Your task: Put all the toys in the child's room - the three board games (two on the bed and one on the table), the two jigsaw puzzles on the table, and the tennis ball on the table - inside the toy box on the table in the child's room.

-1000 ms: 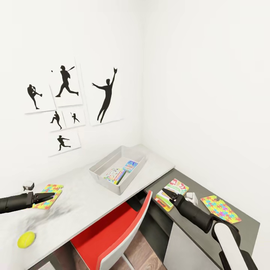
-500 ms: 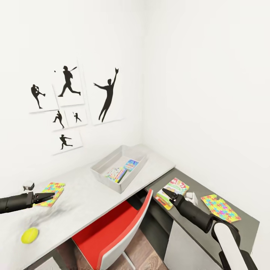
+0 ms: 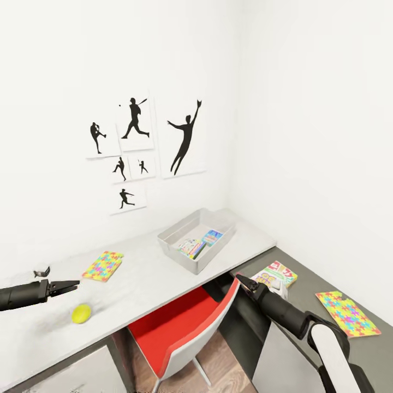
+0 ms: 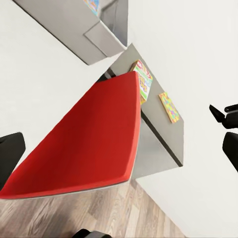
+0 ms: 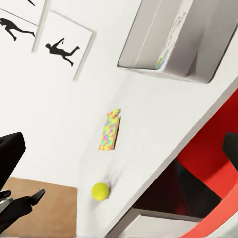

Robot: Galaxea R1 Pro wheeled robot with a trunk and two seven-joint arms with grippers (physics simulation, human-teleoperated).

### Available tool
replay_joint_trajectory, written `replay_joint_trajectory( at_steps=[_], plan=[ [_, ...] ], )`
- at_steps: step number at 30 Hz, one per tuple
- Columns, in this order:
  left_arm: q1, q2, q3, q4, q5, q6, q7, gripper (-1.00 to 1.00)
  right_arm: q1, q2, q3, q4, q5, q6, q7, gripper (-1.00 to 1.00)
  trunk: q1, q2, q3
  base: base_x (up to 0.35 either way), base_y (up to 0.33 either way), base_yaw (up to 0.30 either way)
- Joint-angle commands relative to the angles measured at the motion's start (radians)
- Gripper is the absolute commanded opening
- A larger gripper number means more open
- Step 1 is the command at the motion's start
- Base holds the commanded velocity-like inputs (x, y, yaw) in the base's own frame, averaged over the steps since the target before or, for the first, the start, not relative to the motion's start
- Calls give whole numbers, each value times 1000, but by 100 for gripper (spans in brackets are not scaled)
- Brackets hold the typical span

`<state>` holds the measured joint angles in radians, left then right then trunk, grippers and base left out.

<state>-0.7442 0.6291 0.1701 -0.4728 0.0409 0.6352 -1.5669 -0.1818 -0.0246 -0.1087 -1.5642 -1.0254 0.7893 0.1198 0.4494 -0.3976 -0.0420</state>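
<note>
Both tools are empty: the left tool (image 3: pixel 70 285) has its fingers slightly spread above the near left part of the bench (image 3: pixel 147 273), while the right tool (image 3: pixel 240 280), hanging beside the lower dark wing (image 3: pixel 305 316), is slightly spread too. Largest on the bench is the toy box (image 3: pixel 188 262), set toward the back corner, already carrying two colourful board games (image 3: pixel 199 245). A red chair (image 3: pixel 180 327) stands tucked under the front edge. On the dark wing lie the third board game (image 3: pixel 275 274), just beyond the right tool, and one jigsaw puzzle (image 3: pixel 347 313) toward the wing's right edge. The second jigsaw puzzle (image 3: pixel 103 266) lies on the light top, left of the toy box. Smallest, the tennis ball (image 3: pixel 81 313) sits near the front edge, just below and right of the left tool. Judged from this, the left arm is nearer the ball and left puzzle; the right arm is nearer the wing's game.
</note>
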Motion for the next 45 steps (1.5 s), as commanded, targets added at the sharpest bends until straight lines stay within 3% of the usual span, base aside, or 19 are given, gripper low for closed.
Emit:
replay_joint_trajectory(
  at_steps=[1, 29, 45],
  plan=[
    [-1, 0, 0, 0, -1, 11, -4, 100, -1, 0, -2, 0, 5, 5, 6, 100, 1, -2, -2, -11, 0, 291],
    [-1, 0, 1, 0, -1, 11, -4, 100, -1, 0, 0, 0, 8, 5, 3, 100, 1, -2, -2, -1, 1, 292],
    [-1, 0, 0, 0, -1, 11, -4, 100, -1, 0, 0, 0, 8, 5, 9, 100, 1, -2, -10, 0, 134, 277]
  ],
)
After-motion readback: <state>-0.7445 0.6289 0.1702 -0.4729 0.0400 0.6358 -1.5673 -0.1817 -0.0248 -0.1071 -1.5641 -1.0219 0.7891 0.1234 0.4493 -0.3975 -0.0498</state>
